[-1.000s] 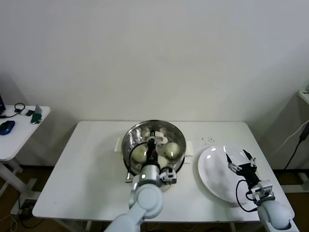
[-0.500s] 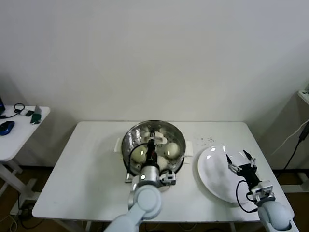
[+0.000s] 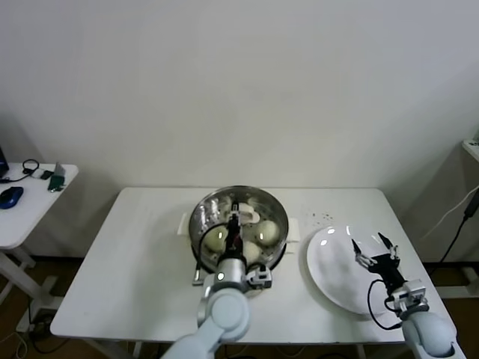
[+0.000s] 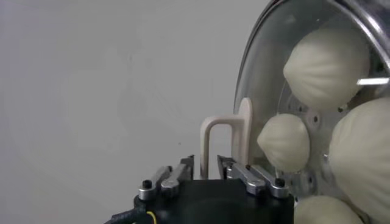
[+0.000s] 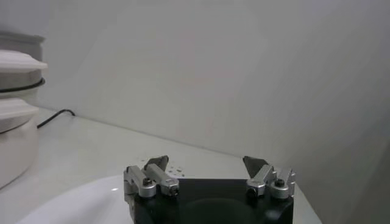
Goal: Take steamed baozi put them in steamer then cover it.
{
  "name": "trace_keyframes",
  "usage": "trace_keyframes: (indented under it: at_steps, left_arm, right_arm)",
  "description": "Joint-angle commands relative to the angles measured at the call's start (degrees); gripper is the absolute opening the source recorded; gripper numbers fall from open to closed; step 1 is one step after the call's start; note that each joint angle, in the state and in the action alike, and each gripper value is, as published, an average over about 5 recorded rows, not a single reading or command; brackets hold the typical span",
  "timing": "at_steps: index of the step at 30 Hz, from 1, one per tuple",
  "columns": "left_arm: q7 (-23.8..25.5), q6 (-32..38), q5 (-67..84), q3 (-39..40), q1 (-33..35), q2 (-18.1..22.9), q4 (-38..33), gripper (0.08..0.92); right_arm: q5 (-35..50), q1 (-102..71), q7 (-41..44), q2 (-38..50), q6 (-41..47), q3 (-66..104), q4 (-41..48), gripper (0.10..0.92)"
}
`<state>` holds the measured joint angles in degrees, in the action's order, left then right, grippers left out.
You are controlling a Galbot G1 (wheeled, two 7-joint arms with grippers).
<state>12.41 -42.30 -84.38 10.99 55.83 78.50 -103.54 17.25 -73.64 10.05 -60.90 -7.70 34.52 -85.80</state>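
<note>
Over the steamer [image 3: 239,224], my left tool [image 4: 206,165] straddles the glass cover's [image 4: 268,73] cream handle [image 4: 226,143], fingers slightly parted, baozi [image 4: 326,64] beneath; right tool [image 3: 374,253] spread wide above the white plate [image 3: 333,273].

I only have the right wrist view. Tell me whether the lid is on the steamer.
Observer: Yes. In the head view the lid sits on the steamer.
Operator: Count the baozi inside.
Observer: Four baozi show through the glass in the left wrist view.
Operator: Report the left gripper.
Observer: The left gripper straddles the lid's handle, with its jaws slightly parted.
</note>
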Motion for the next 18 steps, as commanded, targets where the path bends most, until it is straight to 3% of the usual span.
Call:
trace_keyframes:
  at_steps: [1,13,18]
  left_arm:
    - [-1.4,-1.61,4.15,0.72,0.4,-2.3,-4.59,0.409]
    - [-5.02,-1.95,15.85,-0.18,3.74,-7.84,-12.56,0.755]
    - [-8.36,1.36,18.54,-3.17,8.11,-8.3,-15.36,0.819]
  right_arm:
    - [0.82,-0.08,0.49,0.04,0.38,0.3,0.25,0.823]
    - [0.69,0.34,0.85,0.38,0.68,0.37,0.69,0.823]
    - [0.52,0.7,0.84,0.4,0.81,0.07,0.68,0.823]
